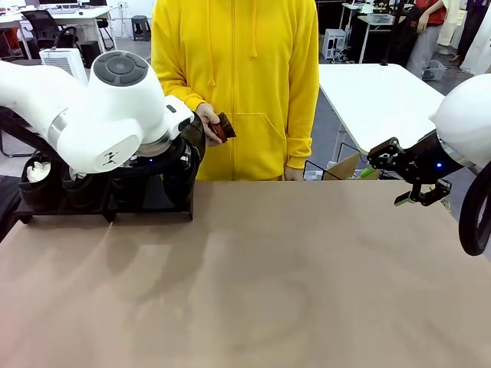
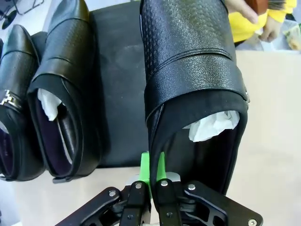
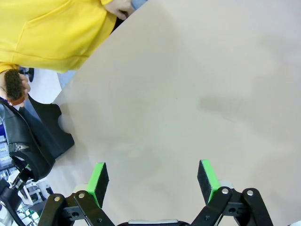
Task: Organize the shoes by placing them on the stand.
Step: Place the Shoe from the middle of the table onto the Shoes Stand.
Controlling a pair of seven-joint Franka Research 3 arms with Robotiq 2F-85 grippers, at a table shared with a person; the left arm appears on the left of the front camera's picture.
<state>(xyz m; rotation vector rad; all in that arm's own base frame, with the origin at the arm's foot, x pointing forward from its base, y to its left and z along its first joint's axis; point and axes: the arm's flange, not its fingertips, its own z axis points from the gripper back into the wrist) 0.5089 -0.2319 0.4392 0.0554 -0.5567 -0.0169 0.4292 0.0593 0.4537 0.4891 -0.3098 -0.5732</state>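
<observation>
1. The left pincer (image 2: 151, 181) has its green pads pressed together on the heel rim of a black shoe (image 2: 193, 80), which it holds over the right-hand part of the stand (image 2: 117, 84).
2. That shoe has a pebbled, slightly glossy upper with a strap across it, and a wad of white paper (image 2: 211, 128) sits inside its opening.
3. From the left wrist view, two more black shoes lie side by side on the stand's left part: one (image 2: 61, 94) with white paper tucked into it, and beside it one with a small metal buckle (image 2: 14, 99) whose inside I cannot make out.
4. A bare strip of the stand's black top shows between the held shoe and the papered one.
5. In the front view the stand (image 1: 153, 208) sits at the far left of the brown table (image 1: 253, 284), mostly hidden behind the bulky white left arm (image 1: 107, 107); a shoe with white stuffing (image 1: 37, 176) peeks out at its left end.
6. The right pincer (image 3: 153, 181) hovers over bare table at the right side, its fingers spread wide apart with nothing between them.
7. A person in a yellow hoodie (image 1: 234, 84) stands at the far edge, one hand (image 1: 209, 123) holding a small reddish-brown brush (image 1: 222, 129) near the stand.
</observation>
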